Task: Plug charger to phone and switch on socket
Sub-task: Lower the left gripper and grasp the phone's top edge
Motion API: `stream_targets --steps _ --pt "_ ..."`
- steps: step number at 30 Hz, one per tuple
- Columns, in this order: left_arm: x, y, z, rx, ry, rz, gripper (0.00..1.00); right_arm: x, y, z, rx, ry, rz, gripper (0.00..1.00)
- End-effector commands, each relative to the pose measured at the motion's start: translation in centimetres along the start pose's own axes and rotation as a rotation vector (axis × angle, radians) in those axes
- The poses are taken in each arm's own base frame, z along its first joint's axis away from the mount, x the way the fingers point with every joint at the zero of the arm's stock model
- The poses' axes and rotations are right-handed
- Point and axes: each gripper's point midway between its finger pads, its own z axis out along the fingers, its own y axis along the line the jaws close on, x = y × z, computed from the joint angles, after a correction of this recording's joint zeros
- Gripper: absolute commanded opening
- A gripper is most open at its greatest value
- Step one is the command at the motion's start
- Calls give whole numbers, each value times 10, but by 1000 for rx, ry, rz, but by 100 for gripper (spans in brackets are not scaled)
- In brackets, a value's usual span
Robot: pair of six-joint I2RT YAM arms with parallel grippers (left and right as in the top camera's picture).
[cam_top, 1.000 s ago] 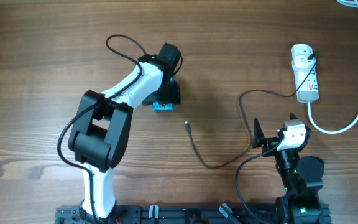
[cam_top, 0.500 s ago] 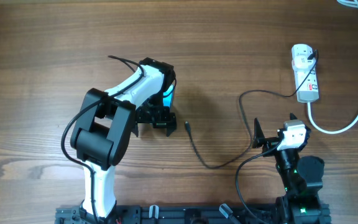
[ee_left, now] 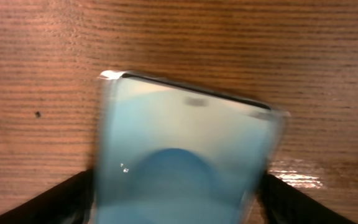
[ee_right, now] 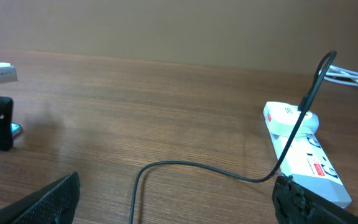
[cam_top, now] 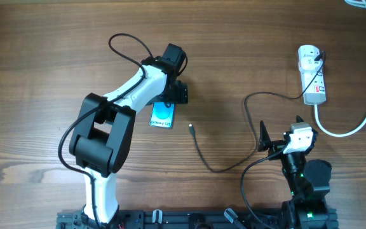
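The phone (cam_top: 162, 116), turquoise screen up, lies left of centre; its far end is between the fingers of my left gripper (cam_top: 169, 103). In the left wrist view the blurred phone (ee_left: 185, 137) fills the gap between both fingers of the left gripper (ee_left: 176, 208), which is still wide open. The charger's plug tip (cam_top: 191, 128) lies free just right of the phone, and its thin black cable (cam_top: 218, 170) loops to the adapter on the socket (cam_top: 312, 76) at the far right. My right gripper (cam_top: 265, 144) is open and empty, high over the cable (ee_right: 197, 166), with the socket (ee_right: 306, 158) ahead to the right.
A thick white cord (cam_top: 361, 121) curves from the socket off the top right edge. The left arm's body (cam_top: 103, 137) covers the table's left-centre. Bare wooden table (cam_top: 246, 51) lies between phone and socket.
The left gripper swung toward the front and back again. The phone was mostly hidden under it a second ago and now lies flat and showing. Right arm and cable have not moved.
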Motion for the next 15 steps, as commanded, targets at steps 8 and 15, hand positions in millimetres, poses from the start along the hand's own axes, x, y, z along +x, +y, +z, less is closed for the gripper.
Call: stream_targets --steps 8,15 --pt "71 -4 13 -41 265 -51 75 -1 0 0 3 -5 -19 100" --pt "69 -16 14 -24 236 -29 100 -1 0 0 3 -5 -19 100"
